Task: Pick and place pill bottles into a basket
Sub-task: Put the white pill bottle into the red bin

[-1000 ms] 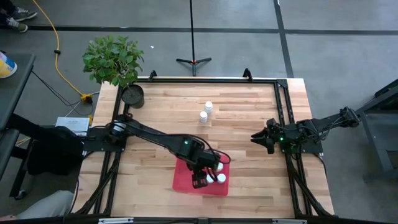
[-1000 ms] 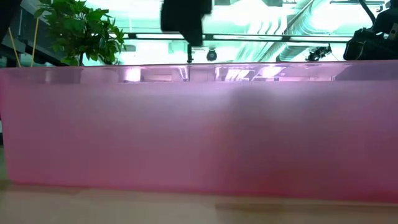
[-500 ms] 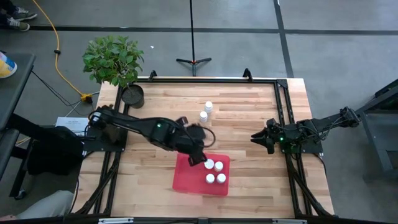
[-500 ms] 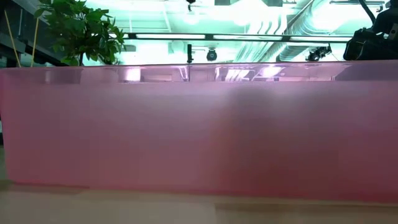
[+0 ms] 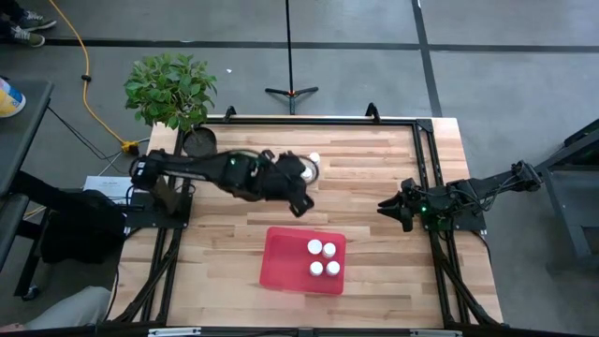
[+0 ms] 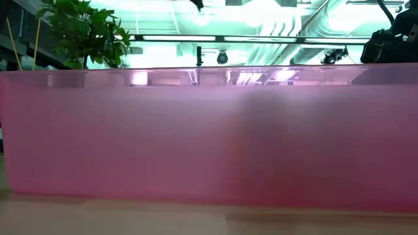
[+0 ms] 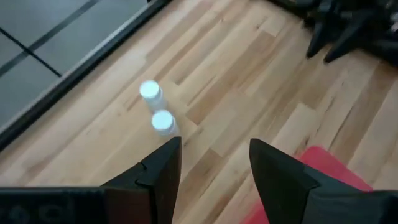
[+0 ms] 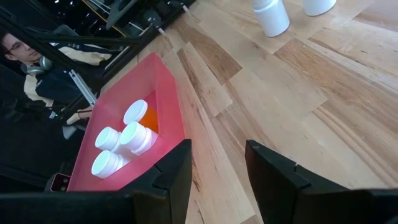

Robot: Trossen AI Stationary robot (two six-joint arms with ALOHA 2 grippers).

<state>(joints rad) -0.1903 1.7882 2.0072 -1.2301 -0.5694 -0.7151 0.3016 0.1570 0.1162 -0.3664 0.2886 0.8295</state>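
The red tray point(image 5: 281, 267) lies near the table's near edge, and several white-capped pill bottles point(image 5: 323, 257) stand in it; they also show in the right wrist view point(image 8: 121, 137). Two more bottles point(image 7: 157, 107) stand upright on the wood toward the far edge, partly covered by my left arm in the high view point(image 5: 314, 159). My left gripper point(image 5: 301, 192) is open and empty in the air, just short of these two, its fingers point(image 7: 158, 171) apart. My right gripper point(image 5: 398, 211) waits open at the table's right side point(image 8: 217, 162).
A dark round plant pot point(image 5: 199, 143) with a leafy plant point(image 5: 168, 89) stands at the far left corner. The low view is filled by the tray's pink wall point(image 6: 209, 137). A black frame point(image 5: 309, 122) rims the table. Bare wood lies between the tray and the two bottles.
My left gripper has risen out of the red tray and swung toward the table's far edge, ending beside the two bottles on the wood. The bottles in the tray stand uncovered and have kept still.
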